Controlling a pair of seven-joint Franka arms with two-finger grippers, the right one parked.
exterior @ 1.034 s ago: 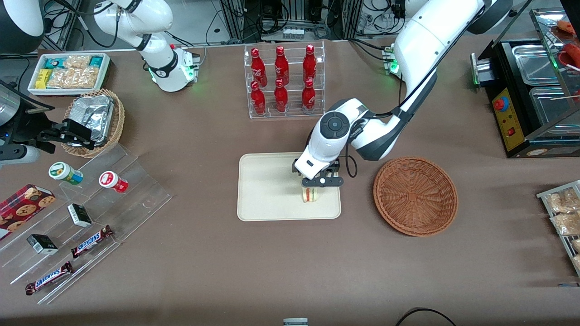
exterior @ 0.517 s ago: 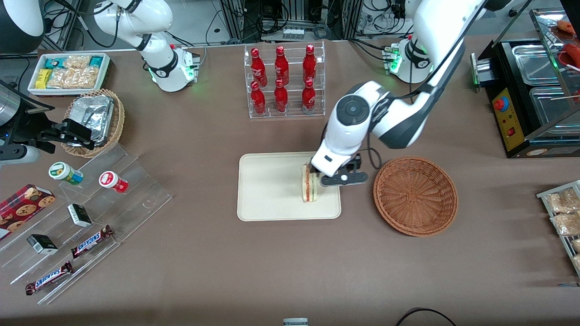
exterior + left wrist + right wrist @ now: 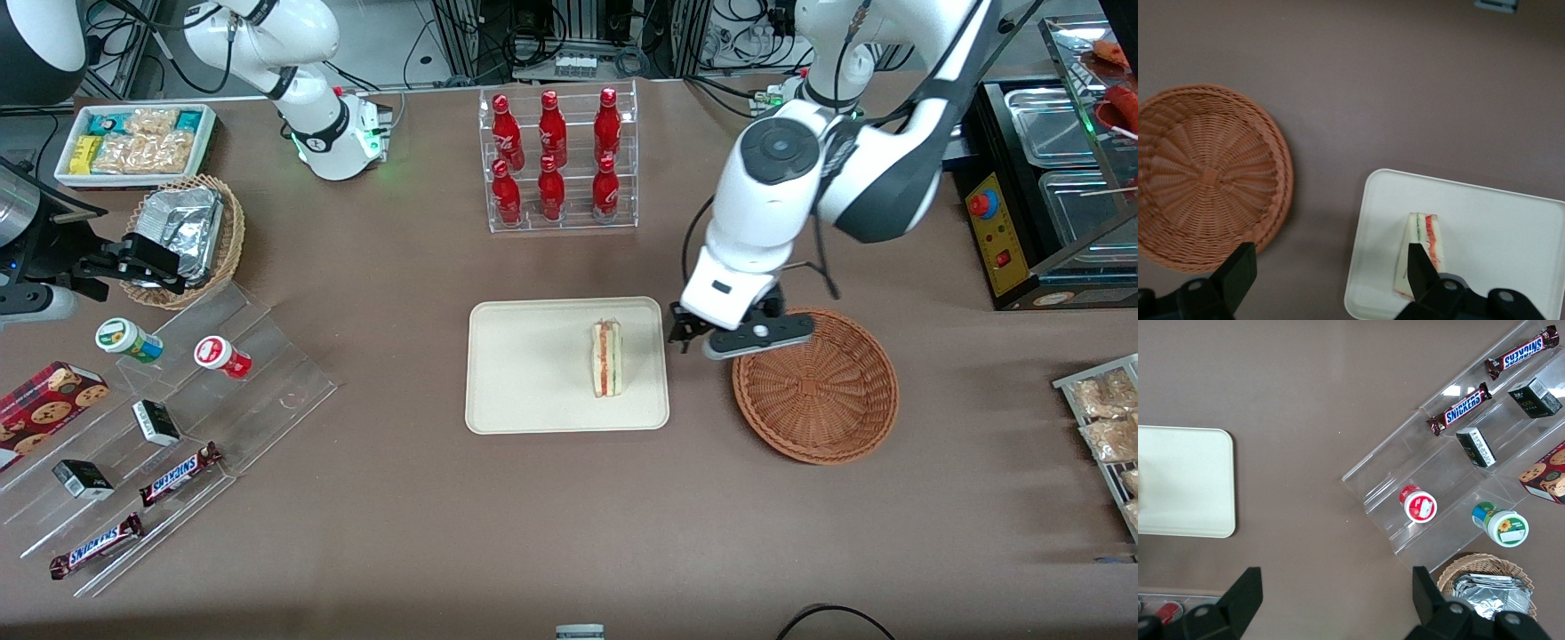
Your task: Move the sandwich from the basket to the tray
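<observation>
Sandwich (image 3: 607,359) sits on the tray (image 3: 524,391), standing on edge with its red and green filling stripes facing up, nearer the basket end of the tray. Judged light, soft, easily crushed; if re-gripped, pinch the flat bread faces lightly rather than the filling edge. Placement looks complete.

My end effector (image 3: 711,339) hangs empty above the bench (image 3: 569,516), between tray and basket (image 3: 815,385), fingers (image 3: 1238,270) spread wide, nothing between them. Basket is empty, just beside the tray.

Farther from the camera: clear rack of red bottles (image 3: 556,156), well apart from the tray. Toward the parked arm's end: acrylic steps with Snickers bars (image 3: 180,474) and small cups (image 3: 222,356). Nothing obstructs my path.
</observation>
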